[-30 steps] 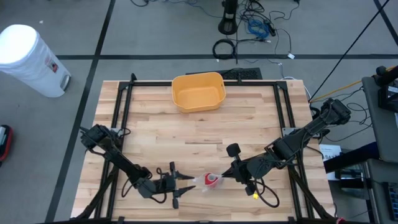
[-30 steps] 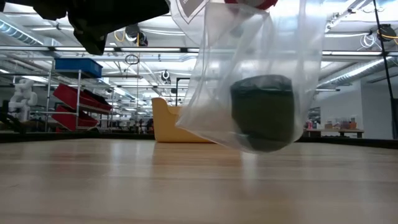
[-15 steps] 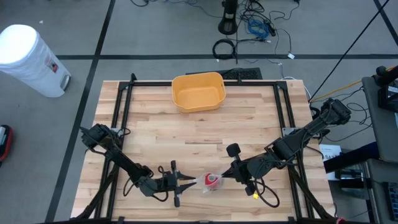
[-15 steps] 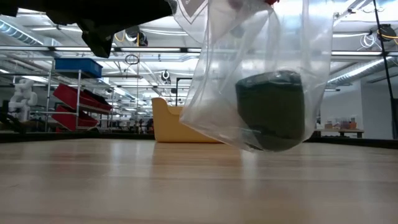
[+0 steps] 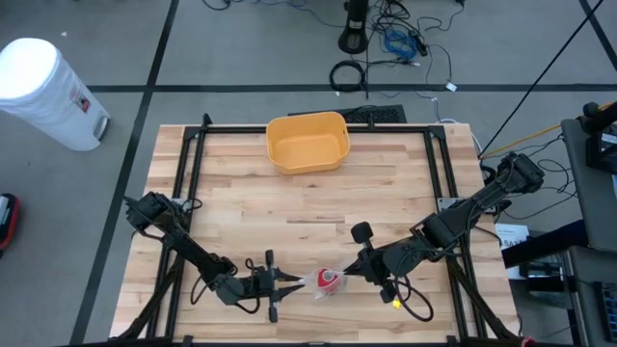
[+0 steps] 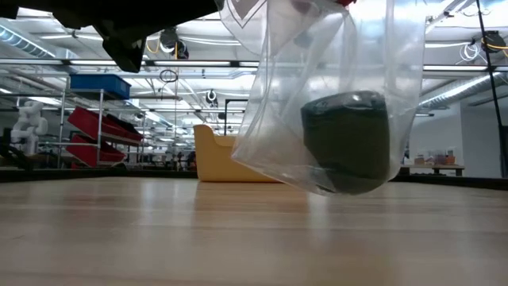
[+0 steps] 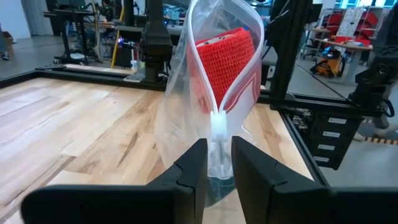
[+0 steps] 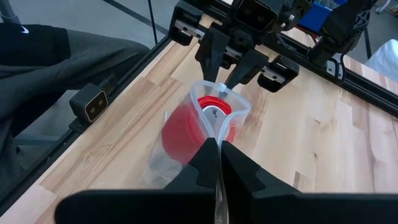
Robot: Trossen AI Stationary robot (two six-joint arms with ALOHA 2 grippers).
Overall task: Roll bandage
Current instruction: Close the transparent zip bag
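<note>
While R gripper pinches bag rim, L (image 7: 217, 163) still closing on it, red bandage (image 7: 227, 59) inside.

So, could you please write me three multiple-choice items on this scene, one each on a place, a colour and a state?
1. Where is the bin?
A. far edge of the table, middle
B. near left corner
C. on the floor

2. What colour is the roll in the bag?
A. blue
B. red
C. green

3. How is the bag held?
A. lying flat, untouched
B. by the left gripper alone
C. off the table, its rim pinched by the right gripper, the left still closing on it

Key: 1 A, the high view shows it at the far edge; 2 B, both wrist views show a red roll; 3 C, the low view shows the bag hanging, the wrist views a gripper on each side of the rim.
</note>
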